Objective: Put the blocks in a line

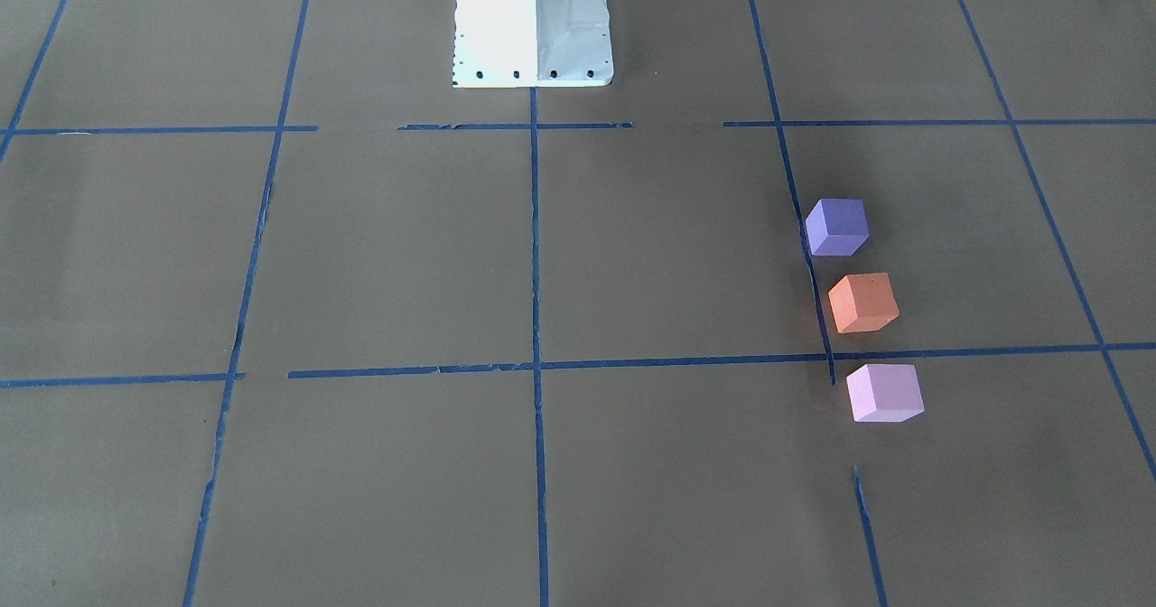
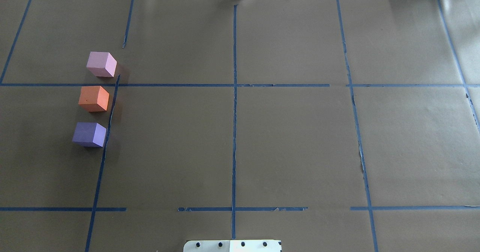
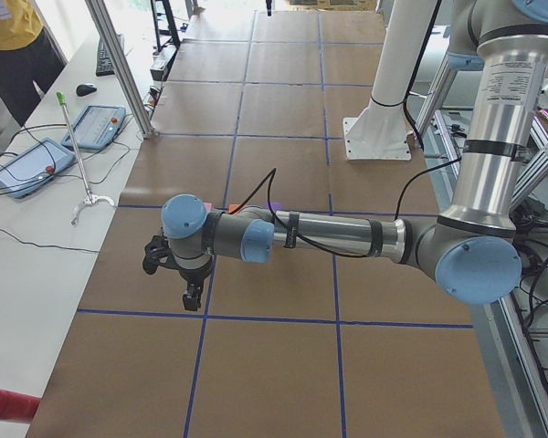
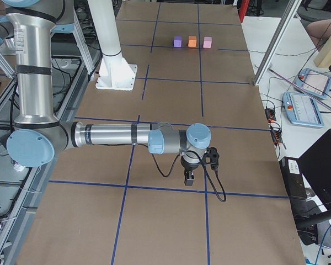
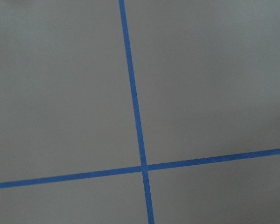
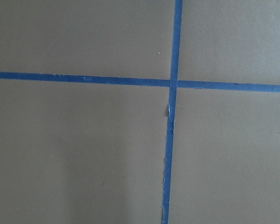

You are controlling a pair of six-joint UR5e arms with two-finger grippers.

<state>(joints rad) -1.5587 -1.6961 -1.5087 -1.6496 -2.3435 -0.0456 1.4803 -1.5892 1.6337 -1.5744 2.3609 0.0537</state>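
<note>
**Blocks (image 2: pixel 93 99) judged to be in line; no block is gripped**

Three cubes are set on the tabletop (image 2: pixel 300 150) close to its left edge, about midway between the near-left and far-left corners. The purple block (image 2: pixel 89 134) is placed nearest the robot's edge, the orange block (image 2: pixel 93 99) in the middle, and the pink block (image 2: pixel 101 64) toward the far edge. They are kept apart by small gaps, none touching, and are ranged just beside a blue tape line (image 2: pixel 108 124). The row is slanted slightly, roughly following that tape.

The left end effector (image 3: pixel 192 299) is seen only in the left side view, and the right end effector (image 4: pixel 188 178) only in the right side view, well apart from the cubes. Whether either is wide or narrow cannot be told from those views. Only bare paper and tape crossings are shown by the wrist cameras.

The arranging step is judged to be finished, or very nearly so. If anything more is called for, it is thought to be a check of spacing and straightness. At most, a light correction of the pink block toward the line of the other two is suggested.
</note>
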